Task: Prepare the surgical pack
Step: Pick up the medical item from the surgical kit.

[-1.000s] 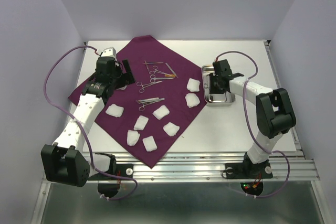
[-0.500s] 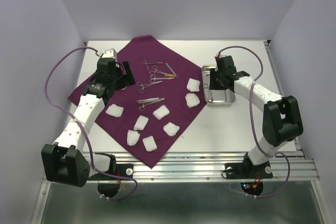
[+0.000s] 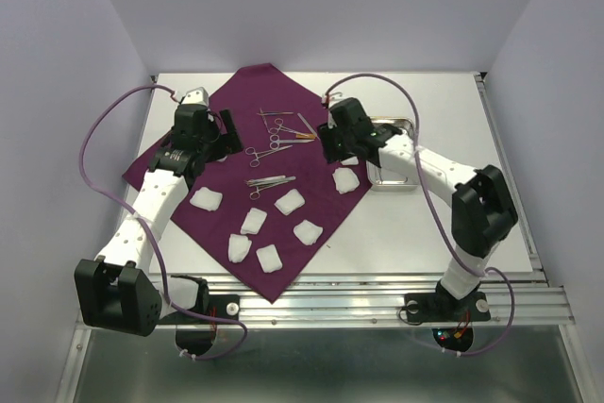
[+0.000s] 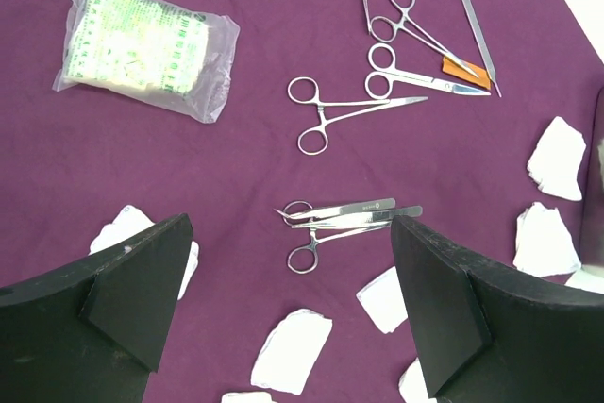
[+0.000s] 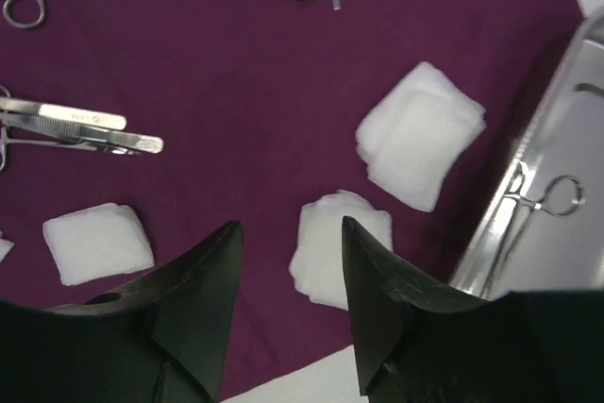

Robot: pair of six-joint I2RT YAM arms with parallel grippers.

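The surgical pack, a large deep-purple cloth (image 3: 236, 92), lies spread on the table's left and middle. On it are scissors and forceps (image 3: 278, 134), tweezers (image 3: 270, 181) and several white gauze pads. My right gripper (image 3: 330, 150) hangs open over the cloth's right part. In the right wrist view the right gripper (image 5: 290, 226) holds nothing, and one gauze pad (image 5: 335, 247) lies below its gap. My left gripper (image 3: 223, 139) hovers wide open over the cloth's left part. In its wrist view the left gripper (image 4: 288, 299) is empty above the tweezers (image 4: 349, 214) and forceps (image 4: 340, 115).
A shiny steel tray (image 3: 392, 186) sits just right of the cloth, with a ringed instrument (image 5: 538, 200) inside it. A plastic-wrapped gauze packet (image 4: 142, 44) lies on the cloth near the left gripper. Another gauze pad (image 5: 420, 134) lies beside the tray. White walls enclose the table.
My right arm has swung left from above the steel tray to over the cloth's right part, and its jaws have widened. The left arm has not moved.
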